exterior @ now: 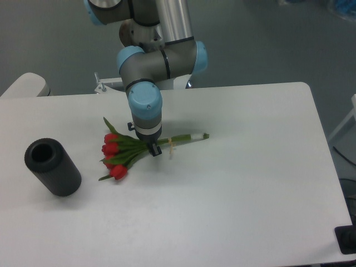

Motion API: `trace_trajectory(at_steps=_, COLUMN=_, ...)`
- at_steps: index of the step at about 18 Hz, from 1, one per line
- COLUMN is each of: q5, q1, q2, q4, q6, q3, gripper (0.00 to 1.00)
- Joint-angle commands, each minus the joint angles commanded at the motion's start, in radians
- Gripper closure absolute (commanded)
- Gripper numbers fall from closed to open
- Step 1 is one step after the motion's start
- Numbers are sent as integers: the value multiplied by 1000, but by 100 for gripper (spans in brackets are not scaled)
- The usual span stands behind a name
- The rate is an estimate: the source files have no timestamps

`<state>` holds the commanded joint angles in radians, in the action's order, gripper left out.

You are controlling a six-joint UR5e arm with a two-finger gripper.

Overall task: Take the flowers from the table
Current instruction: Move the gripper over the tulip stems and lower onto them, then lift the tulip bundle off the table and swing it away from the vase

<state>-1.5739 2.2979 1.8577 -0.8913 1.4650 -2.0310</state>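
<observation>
Red flowers point(118, 157) lie on the table point(239, 183) beneath the hand point(154, 149), whose grip I cannot tell.

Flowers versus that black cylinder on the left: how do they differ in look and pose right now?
The flowers are a thin, loose bunch, red heads with green stems; the black cylinder is one solid, thick, dark piece with a round hole in its end. The flowers sit under the gripper, stems running right; the cylinder stands upright well clear of it. Both rest on the white table.
</observation>
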Motion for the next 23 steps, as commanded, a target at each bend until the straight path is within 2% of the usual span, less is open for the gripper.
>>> trace_trajectory(at_steps=3, q5=-2, q1=23, q2=-2, q4=-8, q6=8, q3=37, gripper=91)
trace_trajectory(at_steps=9, q5=5, q1=57, q2=14, q4=-34, q6=0, q3=155, gripper=97)
trace_trajectory(at_steps=15, q5=8, q1=61, q2=103, q4=-135, q6=-3, q3=334, gripper=100)
trace_trajectory(at_steps=23, q5=6, q1=75, q2=204, q4=-144, q6=-21, q3=482, gripper=100)
